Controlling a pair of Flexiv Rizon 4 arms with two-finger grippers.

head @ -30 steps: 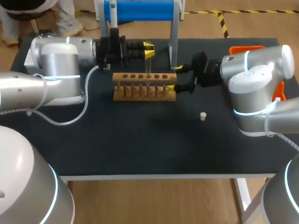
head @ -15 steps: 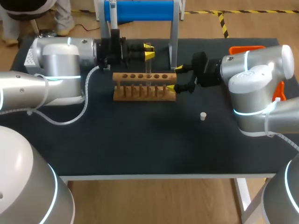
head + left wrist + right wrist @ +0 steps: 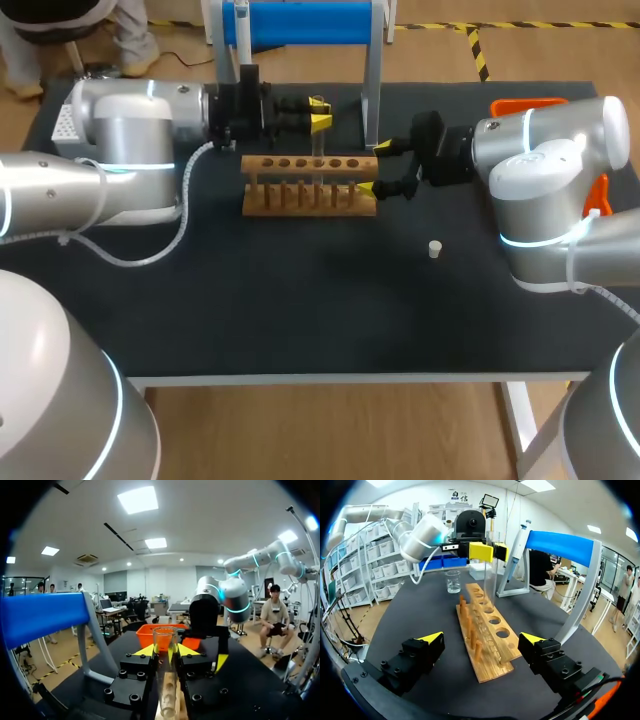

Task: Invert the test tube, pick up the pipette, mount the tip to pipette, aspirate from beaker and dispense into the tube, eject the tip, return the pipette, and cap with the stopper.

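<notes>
Our left gripper [image 3: 319, 111] is clamped on the test tube [image 3: 489, 580]. The tube stands upright, its lower part in the wooden rack [image 3: 310, 185]. Our right gripper [image 3: 376, 168] straddles the rack's end, jaws apart and empty. Against the earlier frame, the left arm is only slightly shifted and the right is unchanged.

one test tube [image 3: 165, 690], one rack [image 3: 310, 186], one beaker [image 3: 453, 581], one stopper [image 3: 435, 249]

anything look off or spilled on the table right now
Nothing stands out. The wooden rack sits square on the table, the left gripper is shut on the upright test tube in it, the stopper rests alone, and no spill shows.
</notes>
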